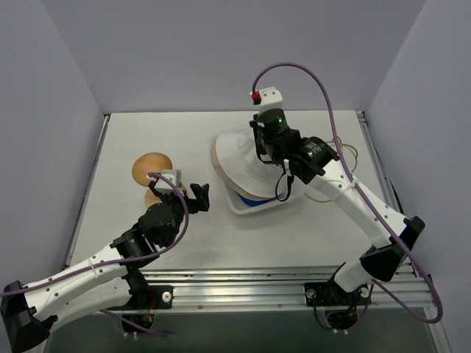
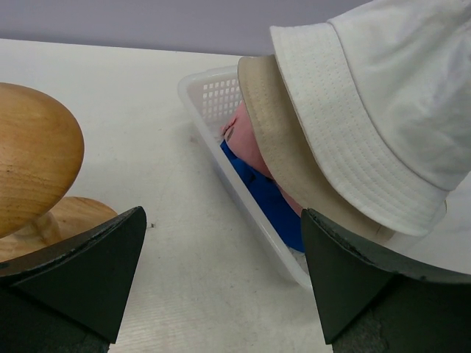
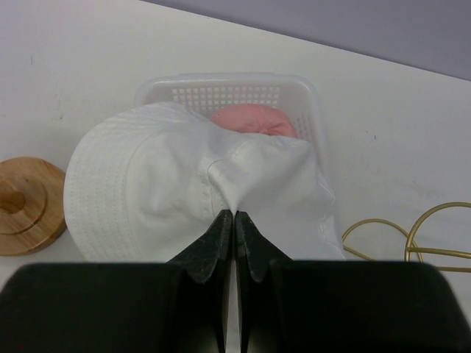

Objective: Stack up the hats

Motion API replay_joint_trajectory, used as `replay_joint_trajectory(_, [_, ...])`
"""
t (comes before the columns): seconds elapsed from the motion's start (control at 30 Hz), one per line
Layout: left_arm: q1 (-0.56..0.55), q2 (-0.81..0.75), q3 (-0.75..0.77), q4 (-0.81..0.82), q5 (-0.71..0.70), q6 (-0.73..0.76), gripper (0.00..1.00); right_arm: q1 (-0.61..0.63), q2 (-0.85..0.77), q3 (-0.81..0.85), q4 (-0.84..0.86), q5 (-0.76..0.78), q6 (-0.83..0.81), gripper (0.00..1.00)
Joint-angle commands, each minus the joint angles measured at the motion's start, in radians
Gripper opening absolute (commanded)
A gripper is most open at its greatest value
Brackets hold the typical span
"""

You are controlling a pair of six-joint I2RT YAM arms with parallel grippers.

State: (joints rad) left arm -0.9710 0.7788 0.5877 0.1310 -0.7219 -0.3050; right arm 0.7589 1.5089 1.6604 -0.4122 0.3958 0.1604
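- You see the white bucket hat [image 3: 147, 184], brim finely stitched in rows.
- Beneath it: beige bucket hat [image 2: 274, 118], pink cap [image 3: 250, 121], bright blue cap [image 2: 259, 193].
- Basket [image 3: 228, 94]: translucent white, square lattice.
- Wooden dome [image 2: 33, 162]: orange-brown, grained.

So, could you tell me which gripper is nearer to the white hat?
Right. The right gripper is shut on the white hat; the left gripper hangs open to its left, not touching.

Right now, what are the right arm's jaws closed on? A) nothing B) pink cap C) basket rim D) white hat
D: in the right wrist view the right jaws are shut on a pinched fold of the white hat; the pink cap lies apart from them, behind it in the basket.
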Motion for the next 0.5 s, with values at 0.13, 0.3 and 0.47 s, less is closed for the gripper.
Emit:
replay_joint_trajectory(0.13, [0.012, 0.005, 0.035, 0.039, 0.036, -0.006, 0.95, 0.003, -0.058, 0.127, -0.007, 0.015, 0.031, 0.0])
replay_joint_trajectory(0.3, [0.017, 0.019, 0.031, 0.062, 0.094, -0.022, 0.95, -0.021, -0.11, 0.044, 0.029, -0.035, 0.048, 0.0])
replay_joint_trajectory(0.47, [0.052, 0.017, 0.04, 0.117, 0.294, -0.081, 0.97, -0.03, -0.154, 0.073, 0.012, -0.071, 0.048, 0.0])
